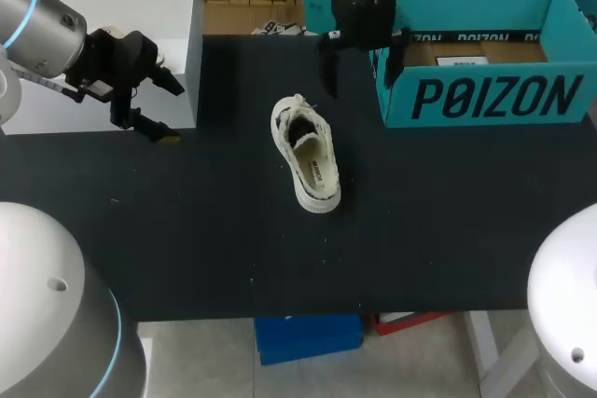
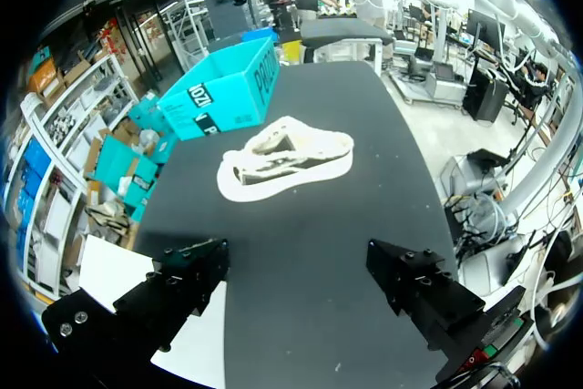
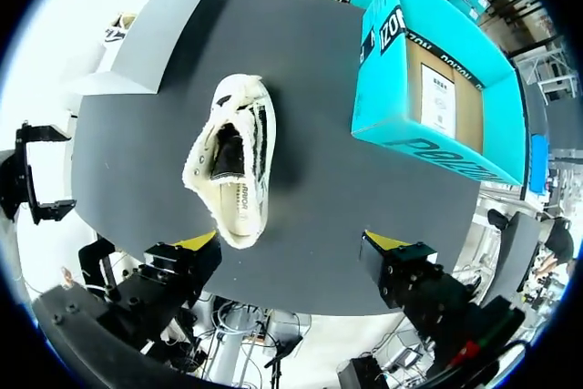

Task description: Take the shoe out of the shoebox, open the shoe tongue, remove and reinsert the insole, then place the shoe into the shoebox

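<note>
The shoe [image 1: 306, 154] lay near the middle of the table [image 1: 215, 249], the shoebox [image 1: 485, 100] standing apart at the far right. The left gripper [image 1: 173, 114] hung at the far left, the right gripper [image 1: 361, 76] behind the shoe, beside the shoebox.

A flat table [image 1: 187, 249] with a matte black top filled most of the head view. Its surface was dull and dotted with a few pale specks near the front edge, which ran straight across. At its far left corner stood a large open white box [image 1: 103, 34], bright white inside and light grey on the side facing the middle of the table. The light was even and soft, leaving only faint shadows on the black top.
</note>
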